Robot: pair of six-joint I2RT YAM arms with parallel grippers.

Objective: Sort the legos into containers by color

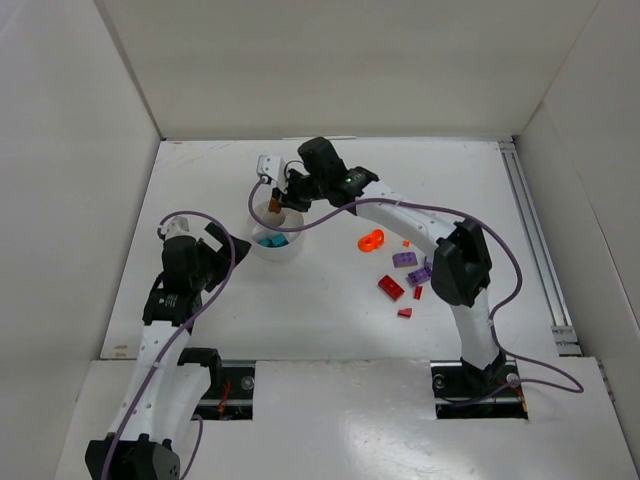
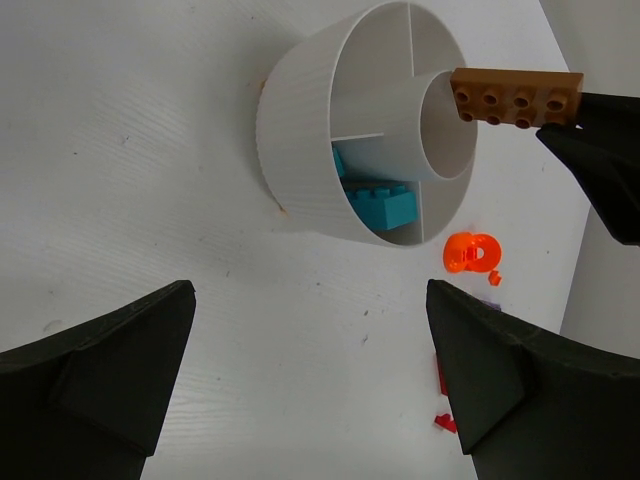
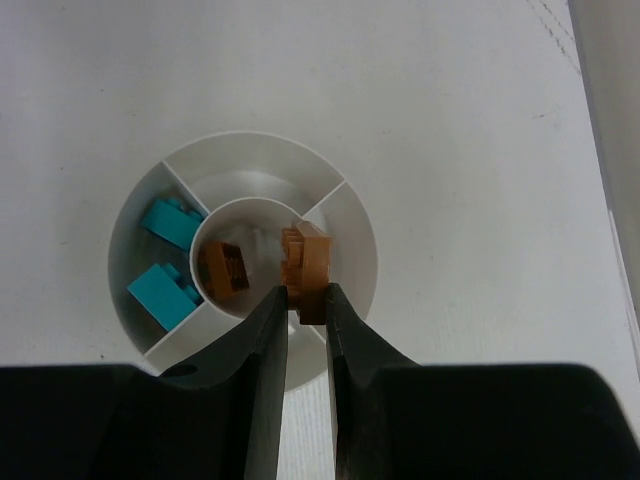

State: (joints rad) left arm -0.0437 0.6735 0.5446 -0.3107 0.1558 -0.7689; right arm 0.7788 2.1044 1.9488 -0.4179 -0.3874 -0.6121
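On the left of the white tabletop (image 1: 330, 190), the left end effector (image 2: 310, 287) hovers with its two dark fingers spread wide and nothing between them, facing the white dish (image 3: 260, 165) from near by; the dish is round, with wedge compartments around a central hub, and sits left of the tabletop's centre; two teal bricks (image 3: 172, 222) lie in one wedge on its left side, seen from the right wrist, and a brown brick (image 3: 224, 268) lies inside the hub; directly above the dish, the right end effector (image 3: 303, 298) points more sideways than down, toward the left, and pinches a flat brown studded piece (image 3: 305, 262) by one end, its fingers close together on it; the piece hangs clear of the dish, over the hub's edge, and whether it is over the hub or the neighbouring wedge cannot be told; further right, loose on the tabletop, lie an orange ring (image 1: 372, 240), two purple bricks (image 1: 404, 259) and several red bricks (image 1: 390, 287), close beside the right arm's forearm (image 1: 462, 262).
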